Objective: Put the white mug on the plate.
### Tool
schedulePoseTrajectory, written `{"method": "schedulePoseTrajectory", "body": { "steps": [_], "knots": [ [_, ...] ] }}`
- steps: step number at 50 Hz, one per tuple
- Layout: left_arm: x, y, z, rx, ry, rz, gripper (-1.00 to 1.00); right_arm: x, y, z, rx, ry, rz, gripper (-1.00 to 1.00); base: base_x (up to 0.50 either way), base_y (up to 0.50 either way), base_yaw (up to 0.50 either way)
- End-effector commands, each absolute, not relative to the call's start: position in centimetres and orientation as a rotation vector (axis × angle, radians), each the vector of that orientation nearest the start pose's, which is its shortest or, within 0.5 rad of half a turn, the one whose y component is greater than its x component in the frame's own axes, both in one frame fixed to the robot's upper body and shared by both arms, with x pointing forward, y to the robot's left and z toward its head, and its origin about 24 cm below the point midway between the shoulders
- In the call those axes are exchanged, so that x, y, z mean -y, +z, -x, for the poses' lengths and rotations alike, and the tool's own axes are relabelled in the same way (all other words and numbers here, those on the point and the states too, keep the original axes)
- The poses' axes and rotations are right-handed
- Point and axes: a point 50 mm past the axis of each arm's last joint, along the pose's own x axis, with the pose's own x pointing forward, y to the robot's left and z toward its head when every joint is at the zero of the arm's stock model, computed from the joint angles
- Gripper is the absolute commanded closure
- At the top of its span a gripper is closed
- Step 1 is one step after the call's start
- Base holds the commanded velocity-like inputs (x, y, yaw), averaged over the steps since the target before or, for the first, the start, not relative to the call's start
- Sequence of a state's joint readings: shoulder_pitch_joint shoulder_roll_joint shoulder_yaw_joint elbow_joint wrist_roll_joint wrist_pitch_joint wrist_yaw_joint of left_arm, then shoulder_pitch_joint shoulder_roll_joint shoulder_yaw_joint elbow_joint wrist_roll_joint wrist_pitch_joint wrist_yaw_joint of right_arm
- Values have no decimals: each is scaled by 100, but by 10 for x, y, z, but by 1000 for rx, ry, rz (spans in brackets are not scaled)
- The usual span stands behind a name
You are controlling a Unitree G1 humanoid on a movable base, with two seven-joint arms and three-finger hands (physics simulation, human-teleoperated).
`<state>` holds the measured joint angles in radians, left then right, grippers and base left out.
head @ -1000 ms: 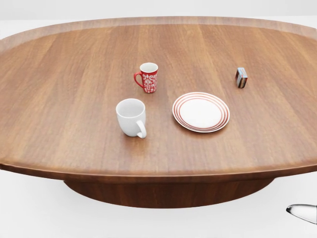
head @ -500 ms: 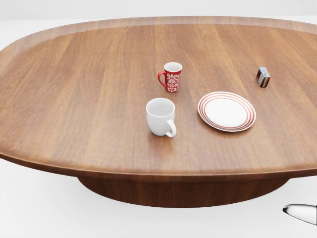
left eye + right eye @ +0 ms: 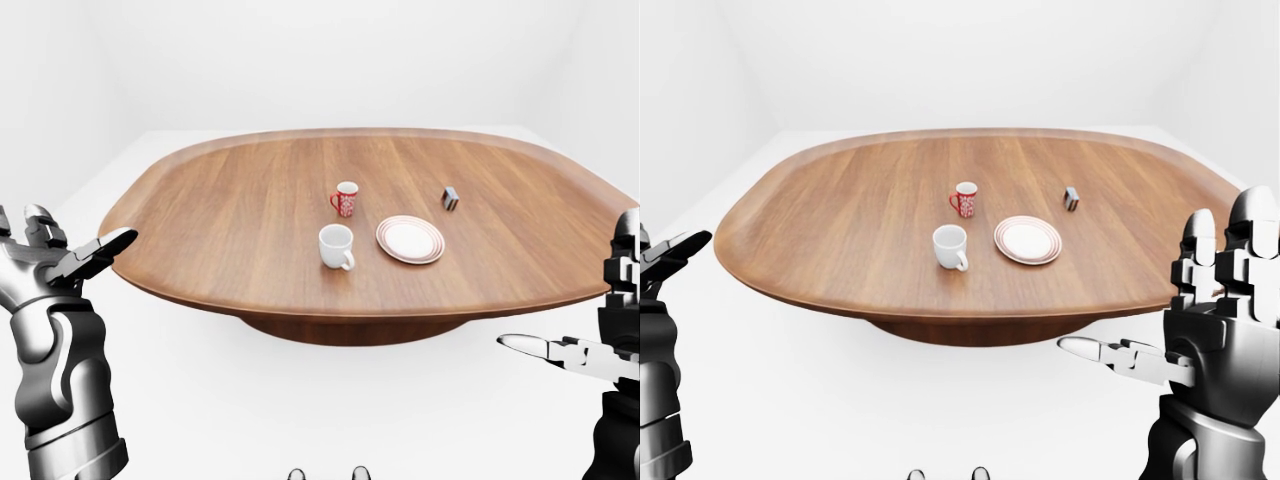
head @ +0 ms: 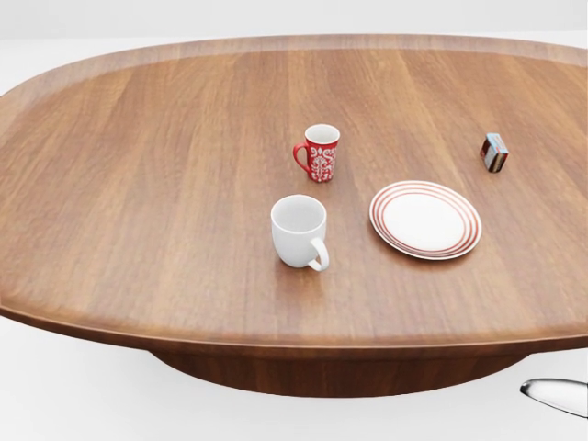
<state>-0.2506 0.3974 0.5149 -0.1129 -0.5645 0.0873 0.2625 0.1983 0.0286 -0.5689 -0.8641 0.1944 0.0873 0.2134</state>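
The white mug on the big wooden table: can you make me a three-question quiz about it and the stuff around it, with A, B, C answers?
1. In the head view, where does the round red-ringed white plate sit from the plain white ceramic mug?
A. to its right
B. to its left
C. under it

2. How many mugs stand on the oval brown wooden table?
A. one
B. two
C. three

3. How are the robot's silver left hand and silver right hand?
A. both closed round mugs
B. one holding the plate
C. both open and holding nothing

Answers:
1 A, the plate lies right of the white mug, apart from it.
2 B, the white mug and the red patterned mug are the only two; the small striped box is no mug.
3 C, the eye views show spread fingers off the table's edge.
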Motion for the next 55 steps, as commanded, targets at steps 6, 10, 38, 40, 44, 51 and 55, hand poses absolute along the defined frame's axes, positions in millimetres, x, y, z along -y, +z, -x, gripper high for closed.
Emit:
{"method": "schedulePoseTrajectory", "body": {
  "steps": [6, 10, 38, 40, 44, 51, 55],
  "knots": [
    [-320, 177, -253, 458, 567, 273, -100, 242, 186, -146, 587, -291, 147, -100, 18, 0, 0],
    [-320, 176, -255, 453, 567, 273, -100, 242, 187, -145, 592, -291, 150, -100, 18, 0, 0],
    [-318, 174, -256, 444, 561, 267, -100, 240, 181, -149, 563, -275, 144, -100, 24, 0, 0],
    [-318, 174, -256, 442, 561, 267, -100, 240, 182, -149, 564, -274, 145, -100, 25, 0, 0],
    [-318, 174, -256, 444, 562, 267, -100, 240, 182, -149, 565, -274, 145, -100, 25, 0, 0],
    [-318, 174, -256, 444, 562, 267, -100, 239, 183, -149, 572, -270, 145, -100, 25, 0, 0],
    [-318, 174, -256, 445, 562, 267, -100, 240, 182, -150, 567, -269, 143, -100, 25, 0, 0]
  ]
}}
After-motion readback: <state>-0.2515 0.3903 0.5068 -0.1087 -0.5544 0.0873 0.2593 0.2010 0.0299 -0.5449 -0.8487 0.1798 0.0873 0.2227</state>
